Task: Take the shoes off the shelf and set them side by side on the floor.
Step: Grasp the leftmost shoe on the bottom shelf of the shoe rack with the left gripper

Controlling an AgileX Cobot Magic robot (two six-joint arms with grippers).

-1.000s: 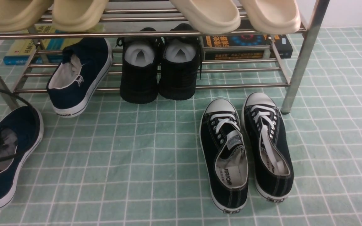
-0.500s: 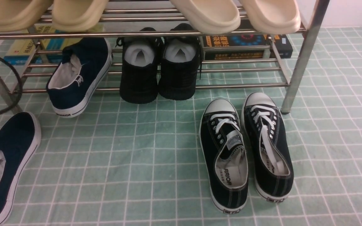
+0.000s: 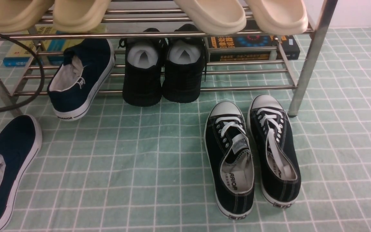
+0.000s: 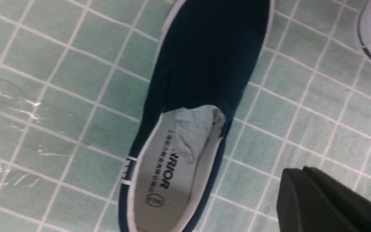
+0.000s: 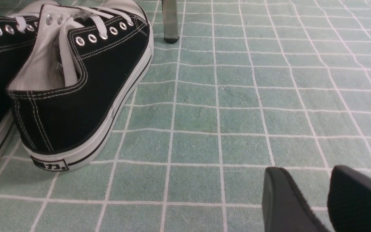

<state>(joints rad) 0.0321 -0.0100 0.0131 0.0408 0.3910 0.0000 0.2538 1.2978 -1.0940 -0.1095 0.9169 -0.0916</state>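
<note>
One navy slip-on shoe lies on the green grid floor at the far left, its opening showing grey lining. The left wrist view shows this shoe from above. My left gripper hovers beside its heel, shut and empty, not touching it. The other navy shoe rests on the lower tier of the silver shelf, its heel hanging over the front rod. My right gripper is open just above bare floor, to the right of the black sneakers.
A pair of black white-laced sneakers stands on the floor at right, near the shelf leg. Black high-tops sit mid-shelf, with books behind. Beige slippers fill the top tier. A black cable loops at left.
My left gripper has let go of the navy shoe and pulled up out of its opening. The shoe settled on the floor, and the arm's cable rose toward the shelf.
</note>
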